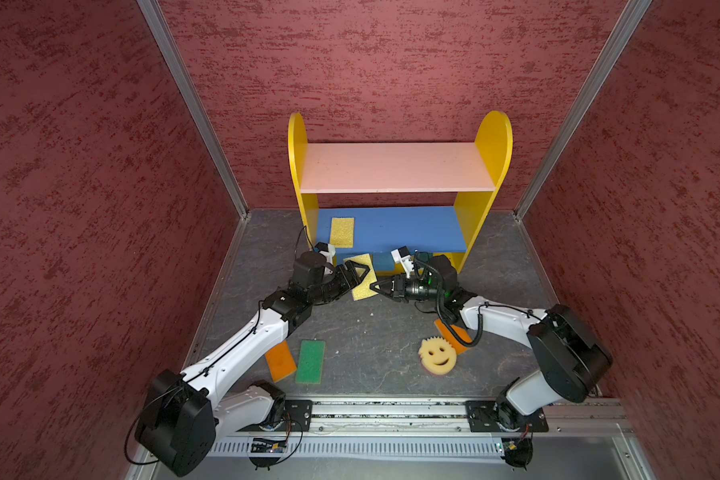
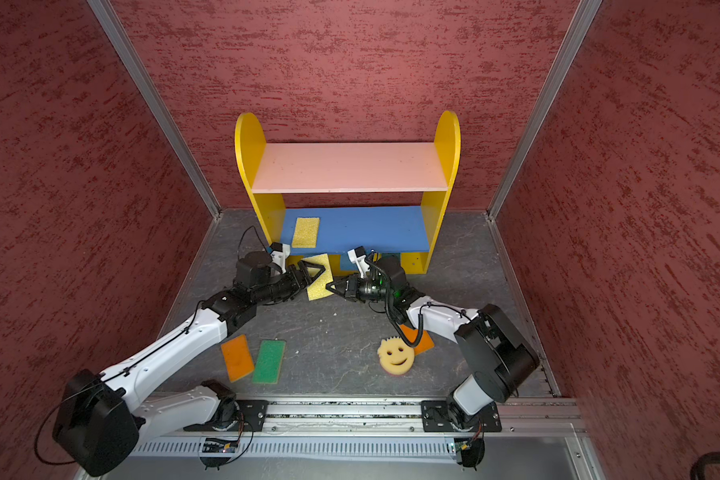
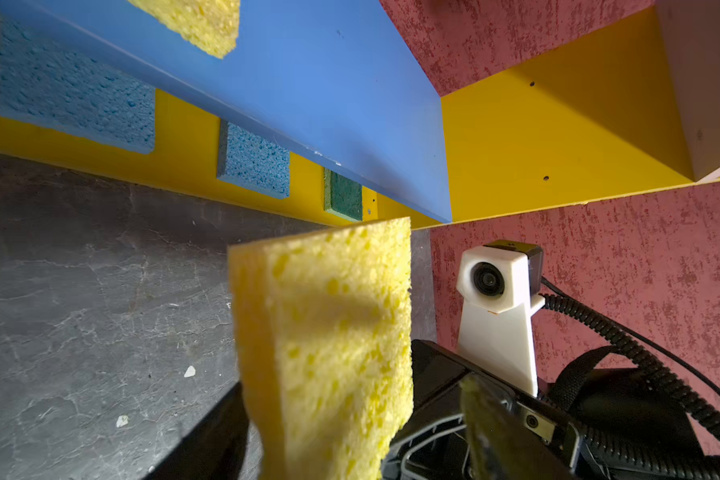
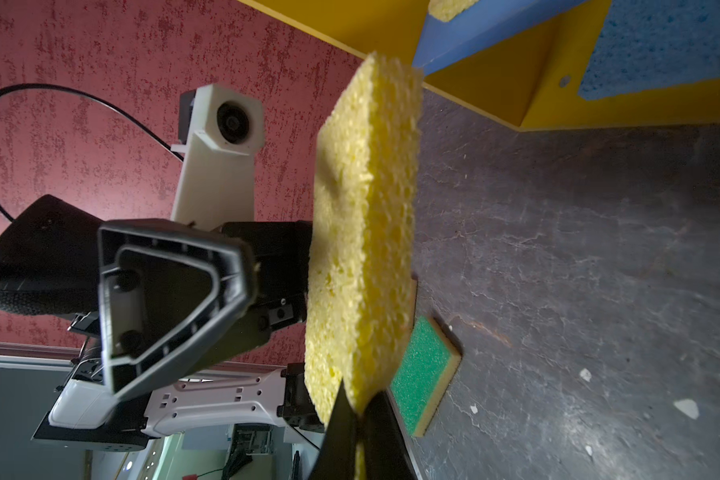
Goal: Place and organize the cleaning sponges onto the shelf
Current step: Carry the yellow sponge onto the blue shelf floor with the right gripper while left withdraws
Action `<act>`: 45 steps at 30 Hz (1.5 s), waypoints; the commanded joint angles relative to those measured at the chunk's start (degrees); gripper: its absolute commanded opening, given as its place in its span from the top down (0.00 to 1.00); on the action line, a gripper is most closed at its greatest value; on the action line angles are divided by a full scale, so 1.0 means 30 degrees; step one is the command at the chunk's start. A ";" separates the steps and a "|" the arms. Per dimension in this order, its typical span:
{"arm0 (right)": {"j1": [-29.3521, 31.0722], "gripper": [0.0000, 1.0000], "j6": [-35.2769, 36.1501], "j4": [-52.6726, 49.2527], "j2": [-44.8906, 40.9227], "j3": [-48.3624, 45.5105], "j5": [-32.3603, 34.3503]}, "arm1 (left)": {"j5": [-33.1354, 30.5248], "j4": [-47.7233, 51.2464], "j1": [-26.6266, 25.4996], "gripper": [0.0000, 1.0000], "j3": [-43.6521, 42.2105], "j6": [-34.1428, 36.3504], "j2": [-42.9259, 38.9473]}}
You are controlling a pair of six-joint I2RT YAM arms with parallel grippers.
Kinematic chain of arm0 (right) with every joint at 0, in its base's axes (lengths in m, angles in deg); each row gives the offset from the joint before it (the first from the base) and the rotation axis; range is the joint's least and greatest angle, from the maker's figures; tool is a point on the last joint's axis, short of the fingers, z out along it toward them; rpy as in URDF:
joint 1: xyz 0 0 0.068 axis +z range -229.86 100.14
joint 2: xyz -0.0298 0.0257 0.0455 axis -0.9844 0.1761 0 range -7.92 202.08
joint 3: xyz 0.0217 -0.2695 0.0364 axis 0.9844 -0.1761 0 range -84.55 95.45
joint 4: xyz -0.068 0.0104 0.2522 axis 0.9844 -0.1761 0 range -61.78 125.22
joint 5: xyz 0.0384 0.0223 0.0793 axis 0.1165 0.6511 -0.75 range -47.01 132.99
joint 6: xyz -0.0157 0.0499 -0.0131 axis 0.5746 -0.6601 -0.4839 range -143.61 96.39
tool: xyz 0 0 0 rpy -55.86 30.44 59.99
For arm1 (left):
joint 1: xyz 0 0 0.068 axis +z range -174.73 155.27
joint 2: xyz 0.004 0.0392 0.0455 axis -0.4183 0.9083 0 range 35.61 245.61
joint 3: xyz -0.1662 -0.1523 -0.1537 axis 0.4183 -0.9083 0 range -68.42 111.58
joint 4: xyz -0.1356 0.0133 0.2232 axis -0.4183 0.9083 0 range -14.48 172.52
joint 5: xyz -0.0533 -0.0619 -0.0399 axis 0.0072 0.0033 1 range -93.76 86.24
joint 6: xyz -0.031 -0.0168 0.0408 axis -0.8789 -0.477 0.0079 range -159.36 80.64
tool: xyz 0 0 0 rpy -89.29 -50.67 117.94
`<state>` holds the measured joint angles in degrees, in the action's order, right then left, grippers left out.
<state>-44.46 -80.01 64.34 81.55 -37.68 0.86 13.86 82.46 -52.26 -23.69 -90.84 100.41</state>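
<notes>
A yellow sponge (image 1: pixel 364 291) (image 2: pixel 319 291) hangs above the floor in front of the shelf (image 1: pixel 491 145). My right gripper (image 1: pixel 371 286) (image 4: pixel 356 409) is shut on its lower edge. My left gripper (image 1: pixel 360 275) (image 3: pixel 350 449) stands open around the same sponge (image 3: pixel 325 332), with a gap between the sponge and one of its fingers (image 4: pixel 175 303). A second yellow sponge (image 1: pixel 342 232) lies on the blue middle board (image 1: pixel 412 228). On the yellow base lie two blue sponges (image 3: pixel 75 91) (image 3: pixel 254 160) and a green one (image 3: pixel 344 195). The pink top board (image 1: pixel 395 166) is bare.
On the grey floor lie an orange sponge (image 1: pixel 280 361) and a green sponge (image 1: pixel 310 361) near the left arm. A round yellow smiley sponge (image 1: pixel 437 355) and another orange sponge (image 1: pixel 454 332), partly under the right arm, lie to the right. Red walls enclose the space.
</notes>
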 commanded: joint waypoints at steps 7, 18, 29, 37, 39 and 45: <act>-0.1283 1.00 0.7388 -1.1805 -0.0463 0.6369 0.5718 | -0.4182 0.5644 0.1590 0.00 0.0978 0.1493 -0.4758; -0.2771 1.00 0.8808 -1.3417 0.3738 1.1011 0.6438 | -0.3259 0.9076 0.5935 0.00 0.0069 0.1880 -0.9198; -0.3157 1.00 0.8766 -1.4120 0.6854 1.4170 0.7072 | -0.2304 0.8806 0.6452 0.00 -0.0399 0.1633 -0.9145; -0.3186 1.00 0.8720 -1.4800 0.7291 1.4263 0.7896 | -0.2294 0.8856 0.6493 0.00 -0.0450 0.1550 -0.9234; -0.3186 1.00 0.8809 -1.4980 0.7266 1.4234 0.7895 | -0.2302 0.8901 0.6488 0.00 -0.0438 0.1555 -0.9240; -0.3209 1.00 0.8924 -1.5310 0.6855 1.3885 0.7962 | -0.2184 0.8787 0.6502 0.00 -0.0587 0.1423 -0.9149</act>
<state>-53.62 -54.59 20.50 102.86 3.92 23.00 6.69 108.95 -33.09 -24.78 -86.47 73.11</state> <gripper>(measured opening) 0.051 0.996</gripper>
